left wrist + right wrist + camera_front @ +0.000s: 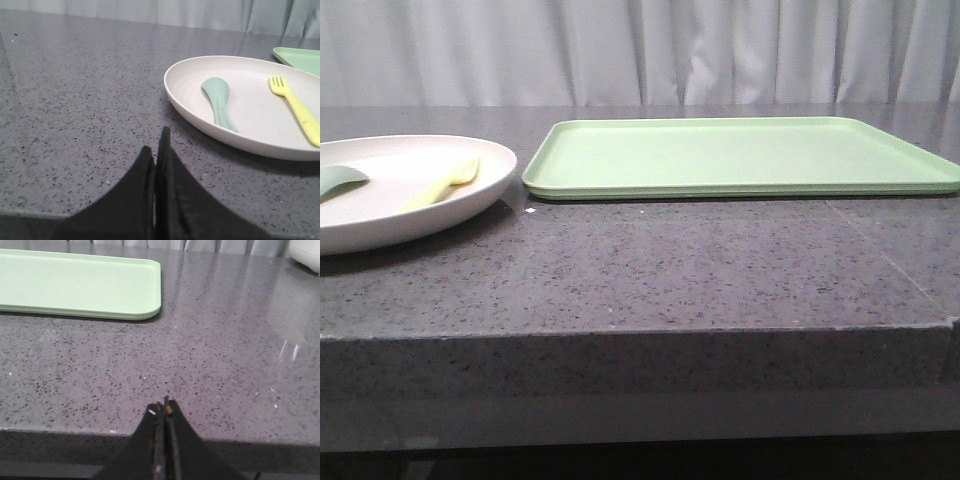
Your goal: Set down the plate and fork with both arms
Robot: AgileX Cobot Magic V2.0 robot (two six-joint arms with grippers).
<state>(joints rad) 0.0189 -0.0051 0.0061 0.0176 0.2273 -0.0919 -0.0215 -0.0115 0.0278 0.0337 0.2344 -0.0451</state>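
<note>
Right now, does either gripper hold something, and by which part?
Nothing is held. Left gripper and right gripper are shut and empty; the fork lies in the plate.

Lots of bare speckled grey stone table [720, 270] in front, open for passing. At the back, a flat light-green plastic tray [740, 155] with nothing on it. On the left, a big round cream plate [490, 185] with a raised rim, just beside the tray, only a thin gap between. Inside the plate, a small pale-yellow plastic fork [297, 107] and a grey-green spoon [220, 100], apart, with bare plate between. More bare table left of the plate.
</note>
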